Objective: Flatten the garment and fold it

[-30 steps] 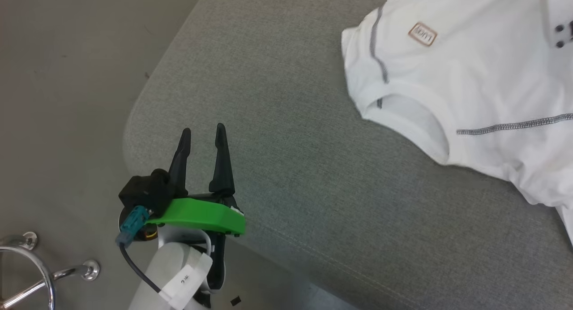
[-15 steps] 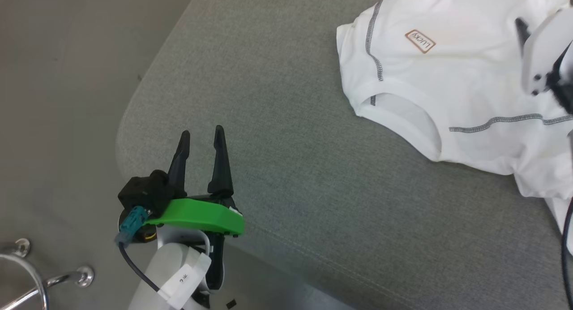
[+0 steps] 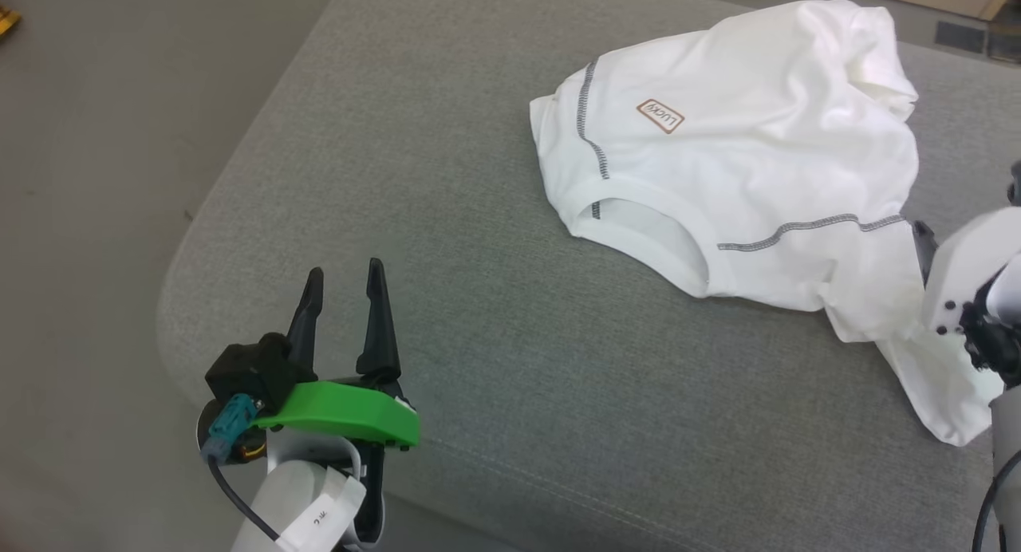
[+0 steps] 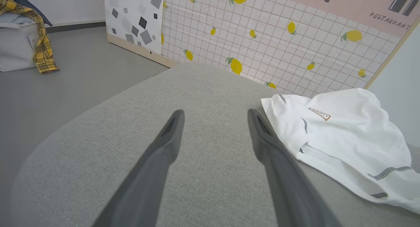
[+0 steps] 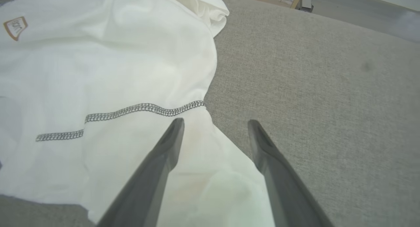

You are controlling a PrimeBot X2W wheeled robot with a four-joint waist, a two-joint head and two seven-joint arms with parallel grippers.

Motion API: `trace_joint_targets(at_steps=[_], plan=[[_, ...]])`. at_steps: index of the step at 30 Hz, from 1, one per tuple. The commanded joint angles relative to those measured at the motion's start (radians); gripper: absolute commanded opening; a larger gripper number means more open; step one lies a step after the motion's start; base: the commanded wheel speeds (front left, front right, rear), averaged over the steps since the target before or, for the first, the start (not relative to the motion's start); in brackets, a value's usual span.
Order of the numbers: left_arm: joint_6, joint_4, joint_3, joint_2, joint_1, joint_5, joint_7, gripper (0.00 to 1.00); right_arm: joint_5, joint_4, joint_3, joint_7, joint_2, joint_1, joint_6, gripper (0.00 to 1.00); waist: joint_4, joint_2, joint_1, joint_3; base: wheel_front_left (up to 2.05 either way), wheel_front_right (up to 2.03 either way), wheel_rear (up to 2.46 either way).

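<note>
Garment (image 3: 742,161): lying rumpled on the far right part of the cushion, LUCKY patch (image 3: 660,116) facing up, far edge bunching into folds, one sleeve trailing toward the near right.
Cushion (image 3: 494,321): grey woven upholstery with a rounded corner, carrying the garment.
Floor (image 3: 96,137): plain grey, running along the cushion's left side.
Room: a lemon-print grid panel (image 4: 279,40) is standing behind the cushion, with a panel of grey squares (image 4: 131,20) beside it. A yellow plaid cloth (image 4: 39,40) is hanging over a pale box (image 4: 13,53) at the far left.
Left gripper (image 3: 343,269): hovering at the cushion's near left corner, well apart from the garment, jaws standing apart and holding nothing.
Right gripper (image 5: 215,122): hanging over the trailing sleeve at the garment's near right, jaws spread wide with fabric lying under them, unclamped.
Change: the head camera is now looking further over the cushion, bringing the whole garment into frame. The right gripper's pale housing, earlier over the garment's far right above the grey seam, is now sitting below that seam's end. The left gripper is keeping its pose.
</note>
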Motion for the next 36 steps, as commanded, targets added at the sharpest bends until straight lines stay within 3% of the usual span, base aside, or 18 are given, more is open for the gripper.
trace_joint_targets(at_steps=[1, 7, 14, 15, 16, 17, 18, 22, 26, 31, 36], plan=[[-0.009, -0.002, -0.002, -0.002, -0.002, 0.009, -0.005, 1.0, -0.02, -0.011, -0.023, 0.019, 0.017, 0.011, -0.002, 1.0, -0.009, 0.0, 0.0, 0.001, 0.0, 0.0, 0.0], [-0.011, -0.015, -0.016, -0.002, -0.025, 0.005, -0.005, 1.0, -0.04, -0.01, -0.075, 0.123, 0.036, 0.002, -0.002, 1.0, 0.016, 0.0, 0.0, 0.057, 0.0, 0.0, 0.0], [-0.006, -0.023, -0.017, -0.002, -0.047, 0.002, -0.005, 1.0, -0.014, 0.018, -0.042, 0.291, 0.034, -0.012, -0.002, 1.0, 0.031, 0.0, 0.0, 0.1, 0.0, 0.0, 0.0], [-0.005, -0.023, -0.018, -0.002, -0.049, 0.002, -0.005, 1.0, -0.005, 0.022, -0.03, 0.325, 0.029, -0.009, -0.002, 0.89, 0.032, 0.0, 0.0, 0.103, 0.0, 0.0, 0.0], [-0.005, -0.023, -0.019, -0.002, -0.051, 0.002, -0.005, 1.0, 0.004, 0.021, -0.019, 0.347, 0.026, -0.007, -0.002, 0.44, 0.033, 0.0, 0.0, 0.104, 0.0, 0.0, 0.0], [-0.004, -0.024, -0.02, -0.002, -0.054, 0.003, -0.005, 1.0, 0.013, 0.012, -0.002, 0.363, 0.019, -0.003, -0.002, 0.19, 0.032, 0.0, 0.0, 0.106, 0.0, 0.0, 0.0], [-0.003, -0.024, -0.021, -0.002, -0.056, 0.003, -0.005, 1.0, 0.02, 0.004, 0.013, 0.371, 0.01, 0.0, -0.002, 0.0, 0.03, 0.0, 0.0, 0.107, 0.0, 0.0, 0.0], [-0.001, -0.025, -0.022, -0.002, -0.062, 0.006, -0.005, 1.0, 0.05, -0.038, 0.065, 0.371, -0.054, 0.028, -0.002, 0.0, 0.021, 0.0, 0.0, 0.099, 0.0, 0.0, 0.0], [0.002, -0.024, -0.016, -0.002, -0.06, 0.011, -0.005, 1.0, 0.056, -0.08, 0.056, 0.364, -0.164, 0.091, -0.002, 0.0, 0.006, 0.0, 0.0, 0.08, 0.0, 0.0, 0.0], [-0.001, -0.017, -0.006, -0.002, -0.047, 0.016, -0.005, 1.0, 0.022, -0.147, -0.072, 0.338, -0.247, 0.186, -0.002, 0.0, -0.029, 0.0, 0.0, 0.054, 0.0, 0.0, 0.0], [-0.01, -0.009, -0.005, -0.002, -0.045, 0.026, -0.005, 1.0, -0.088, -0.165, -0.255, 0.291, -0.234, 0.249, -0.002, 0.0, -0.064, 0.0, 0.0, 0.043, 0.0, 0.0, 0.0]])
